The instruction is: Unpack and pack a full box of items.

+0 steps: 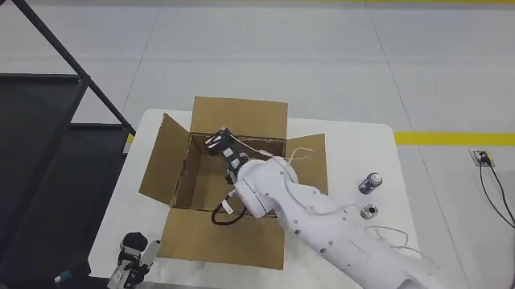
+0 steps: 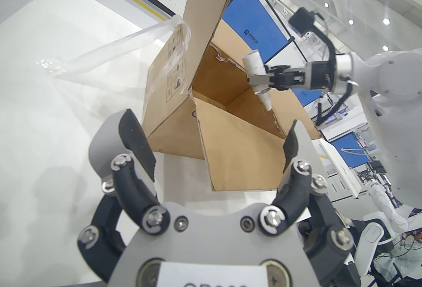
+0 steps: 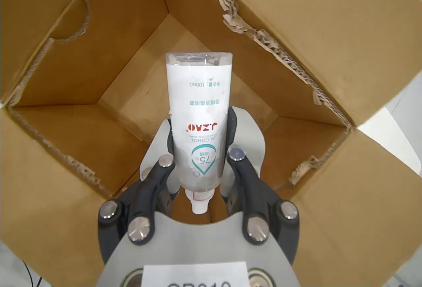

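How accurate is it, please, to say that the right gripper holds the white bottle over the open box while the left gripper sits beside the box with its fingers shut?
Not quite: the left gripper has its fingers open, not shut, as the left wrist view shows. The right gripper does hold the white bottle over the open box.

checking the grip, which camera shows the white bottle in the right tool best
The right wrist view: the white bottle sits large and central, clamped in the right tool over the open box. The left wrist view shows it small and side-on above the box. In the top view it is too small to make out.
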